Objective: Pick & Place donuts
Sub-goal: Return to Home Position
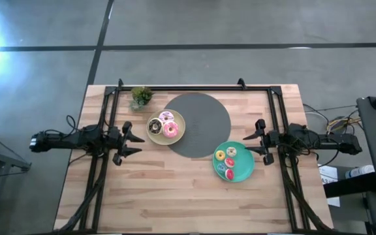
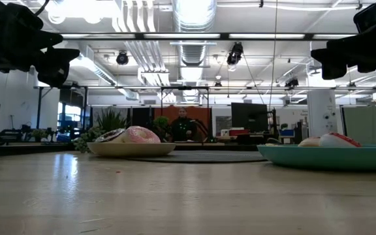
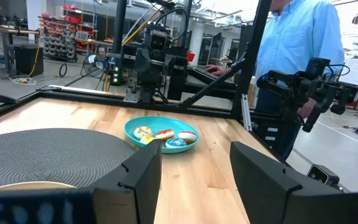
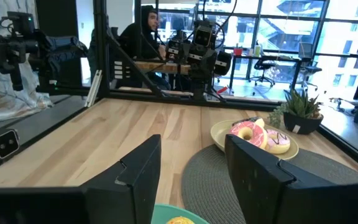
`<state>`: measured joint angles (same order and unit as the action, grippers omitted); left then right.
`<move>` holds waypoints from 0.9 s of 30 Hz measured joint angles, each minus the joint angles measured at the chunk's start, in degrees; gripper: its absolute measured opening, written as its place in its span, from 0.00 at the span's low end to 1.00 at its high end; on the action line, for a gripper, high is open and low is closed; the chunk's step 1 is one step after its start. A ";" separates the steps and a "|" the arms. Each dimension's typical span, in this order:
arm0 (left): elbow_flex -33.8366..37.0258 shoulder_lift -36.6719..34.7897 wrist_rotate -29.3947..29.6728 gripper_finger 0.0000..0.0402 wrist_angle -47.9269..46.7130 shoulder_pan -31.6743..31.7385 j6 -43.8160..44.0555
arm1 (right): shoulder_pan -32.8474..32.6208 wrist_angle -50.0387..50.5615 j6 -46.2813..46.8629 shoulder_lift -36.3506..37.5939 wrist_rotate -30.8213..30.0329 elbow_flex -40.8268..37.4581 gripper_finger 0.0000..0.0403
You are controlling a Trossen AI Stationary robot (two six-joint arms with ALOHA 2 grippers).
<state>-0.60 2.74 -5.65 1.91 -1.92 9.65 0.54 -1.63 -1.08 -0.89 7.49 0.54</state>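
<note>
Left gripper (image 1: 138,144): fingers apart, empty, raised off the desk (image 1: 175,202) at its left side. Right gripper (image 1: 249,143): also apart and empty, raised at the right side, facing the left one. Cream plate (image 1: 162,140) sits just right of the left gripper and holds 3 large donuts (image 1: 170,130): pink, chocolate, pale. Its right edge overlaps the dark grey disc (image 1: 204,114). Teal plate (image 1: 243,168), nearer and just left of the right gripper, holds 5 small donuts (image 1: 229,162). Small plant (image 1: 141,96) is far left of the disc.
</note>
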 joint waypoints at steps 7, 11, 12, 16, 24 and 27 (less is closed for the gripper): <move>0.00 0.00 -0.02 0.41 -0.02 0.01 0.02 | 0.00 -0.02 0.00 0.00 0.00 0.00 0.41; 0.00 0.00 0.00 0.41 0.00 0.01 0.02 | -0.01 -0.02 0.01 0.00 0.00 0.00 0.42; 0.00 0.00 0.00 0.41 0.00 0.01 0.00 | 0.00 -0.01 0.00 0.00 0.00 0.00 0.42; 0.00 0.00 -0.01 0.41 0.00 -0.01 0.00 | 0.00 0.00 0.00 -0.02 0.00 0.00 0.42; 0.00 0.00 0.00 0.41 -0.02 0.00 0.00 | 0.00 0.00 0.00 -0.02 0.00 0.00 0.42; 0.00 0.00 0.00 0.41 0.00 -0.01 0.00 | 0.00 -0.02 0.00 -0.02 0.00 0.00 0.42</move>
